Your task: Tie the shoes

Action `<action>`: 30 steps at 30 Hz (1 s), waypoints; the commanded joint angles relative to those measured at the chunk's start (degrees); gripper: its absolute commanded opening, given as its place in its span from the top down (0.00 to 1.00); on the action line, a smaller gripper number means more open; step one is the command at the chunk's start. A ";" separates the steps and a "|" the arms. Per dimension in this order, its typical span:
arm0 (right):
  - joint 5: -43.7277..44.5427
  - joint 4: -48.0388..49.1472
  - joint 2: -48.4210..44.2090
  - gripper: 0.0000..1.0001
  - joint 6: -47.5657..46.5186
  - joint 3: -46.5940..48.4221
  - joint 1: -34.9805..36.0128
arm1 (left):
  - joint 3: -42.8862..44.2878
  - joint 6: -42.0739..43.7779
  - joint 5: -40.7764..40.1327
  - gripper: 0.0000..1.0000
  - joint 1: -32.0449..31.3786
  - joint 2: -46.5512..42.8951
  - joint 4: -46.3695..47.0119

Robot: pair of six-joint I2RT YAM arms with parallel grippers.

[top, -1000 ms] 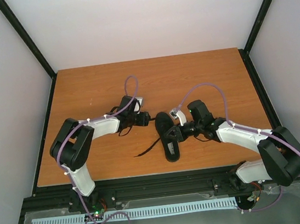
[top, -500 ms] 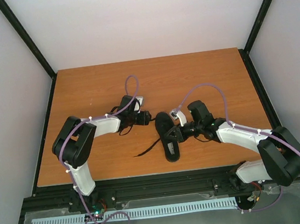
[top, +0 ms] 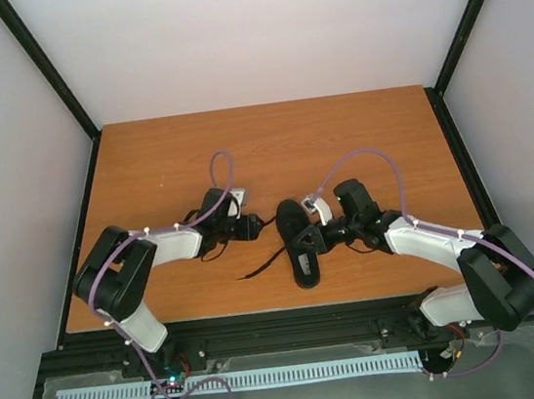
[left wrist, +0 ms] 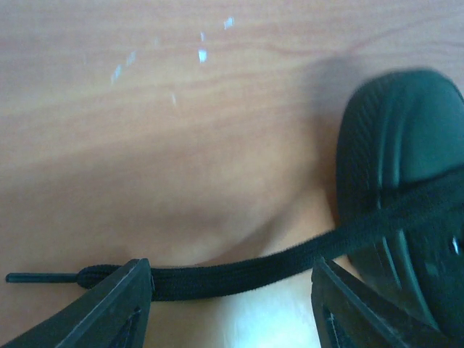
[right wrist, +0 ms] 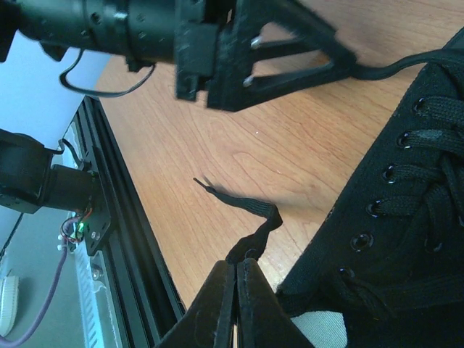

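The worktop (top: 145,166) is bare brown wood, and the left arm (top: 169,244) lies low across its left half, reaching right. The left tool (top: 255,226) sits just left of the shoe's far end, its jaws standing fairly wide. In the left wrist view both fingers (left wrist: 119,304) show at the bottom edge. The far lace (left wrist: 239,270) runs flat across the gap between them, its tip poking out past the left finger. Whether either finger presses on that lace cannot be told. The lace climbs to the right over the rounded toe.

The near lace (right wrist: 243,210) trails from the shoe's left side toward the near left, its free tip lying on the wood.

The shoe (top: 305,269), all black, lies near the middle of the worktop, close to the near edge. It points lengthwise away from the arm bases, toe at the far end. The right wrist view shows its row of eyelets.

The right tool (right wrist: 236,268) is just beside the shoe's right side, jaws pinched together on the near lace close to the shoe.
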 commanded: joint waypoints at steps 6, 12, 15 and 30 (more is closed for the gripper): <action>-0.94 1.81 1.15 0.97 -0.99 -0.16 0.53 | -9.74 -2.08 9.98 0.37 -3.82 -12.35 -11.70; -0.87 1.83 1.74 0.97 -1.09 -0.03 0.53 | -7.54 2.49 2.80 0.37 -4.48 -19.73 -17.63; -0.96 2.39 1.97 0.97 -0.55 -0.14 0.53 | -4.59 4.51 0.19 0.39 -4.44 -18.67 -17.76; 0.00 2.34 0.75 0.97 0.12 -0.70 0.53 | 3.21 5.27 10.85 0.48 -4.92 -2.44 -7.01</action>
